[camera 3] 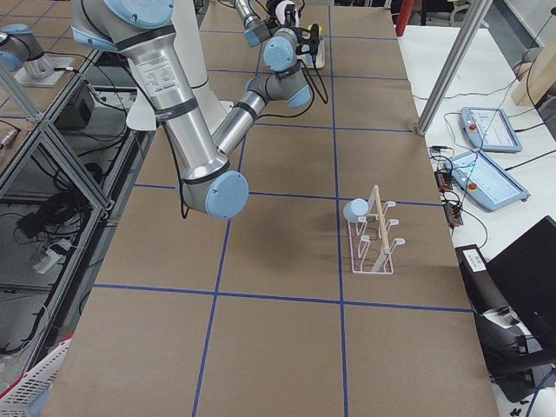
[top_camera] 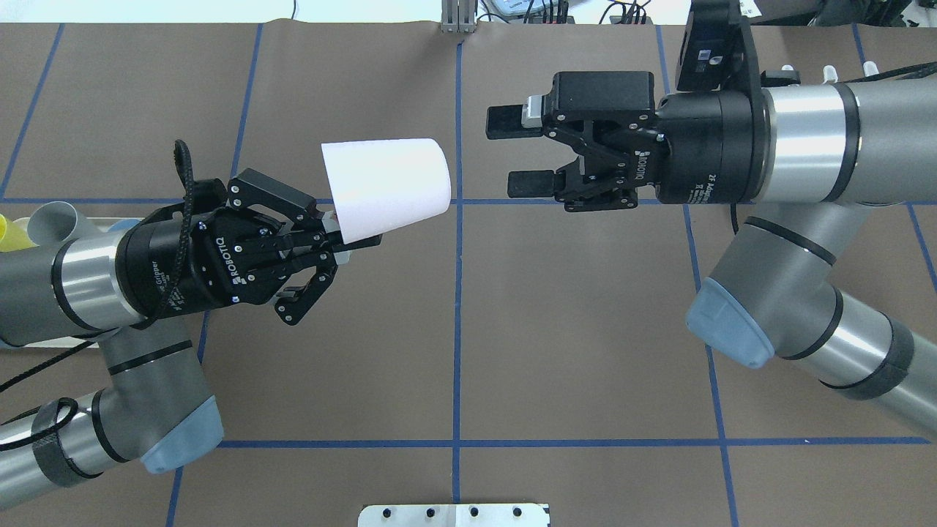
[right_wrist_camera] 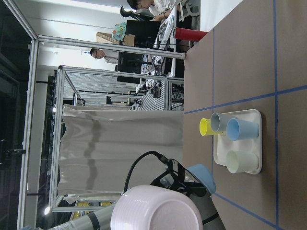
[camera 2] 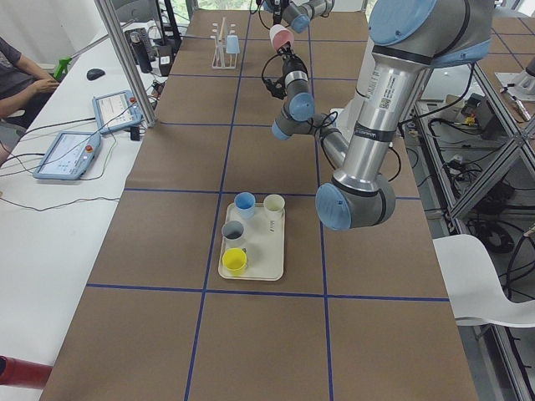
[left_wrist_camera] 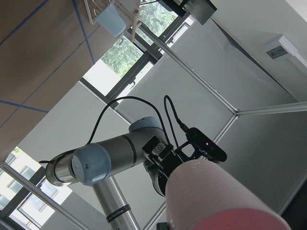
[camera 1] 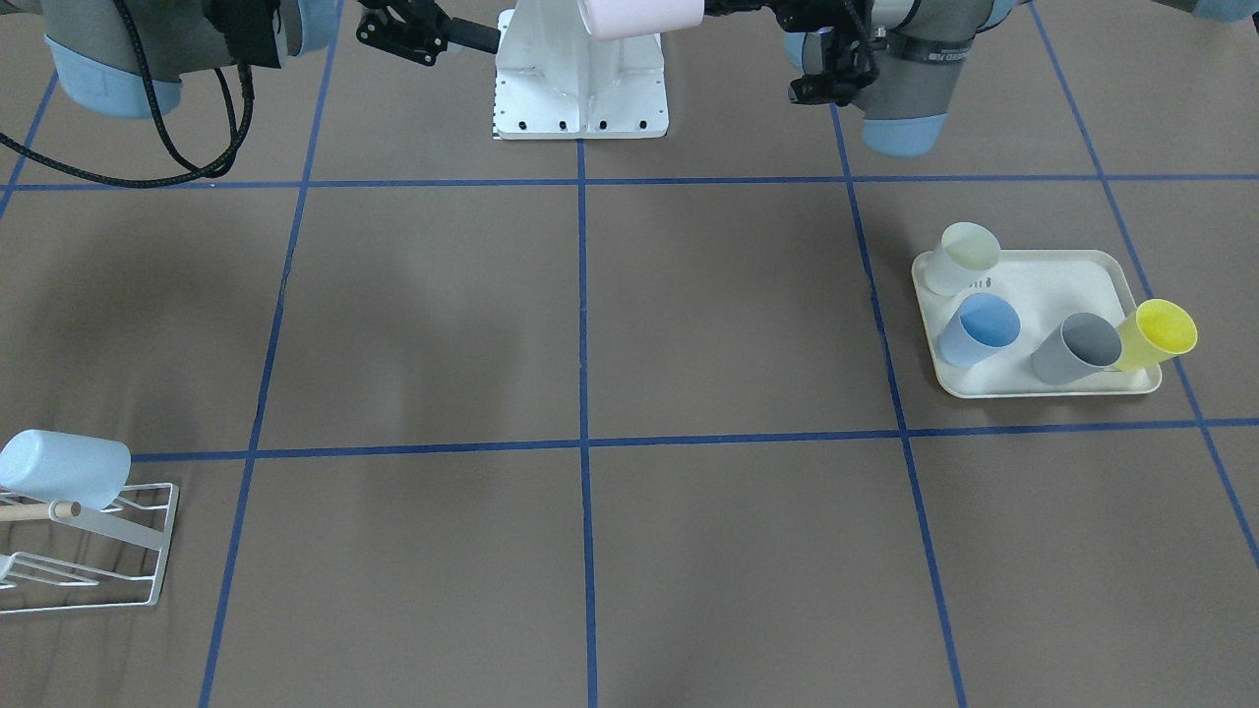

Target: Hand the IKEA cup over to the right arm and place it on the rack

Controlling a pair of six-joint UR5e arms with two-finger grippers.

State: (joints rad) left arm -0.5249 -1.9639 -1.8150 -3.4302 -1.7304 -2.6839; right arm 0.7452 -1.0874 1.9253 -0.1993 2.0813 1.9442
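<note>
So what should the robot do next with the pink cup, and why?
Probably the right tool should glide toward the pink cup until its open fingers sit around the cup's closed end. The left tool grips the cup at its rim and holds it out sideways, and there is a gap between the cup and the right tool.

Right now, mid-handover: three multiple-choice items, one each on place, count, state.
1. Where is the pink cup?
A. in the left hand
B. on the table
C. on the floor

2. How many cups stand on the tray?
A. two
B. four
C. six

3. The right hand is:
A. shut on the cup
B. open, clear of the cup
C. out of view

Answers:
1 A, it grips the rim.
2 B, cream cup, blue cup, grey cup, yellow cup.
3 B, jaws apart, a gap to the cup's base.
</note>
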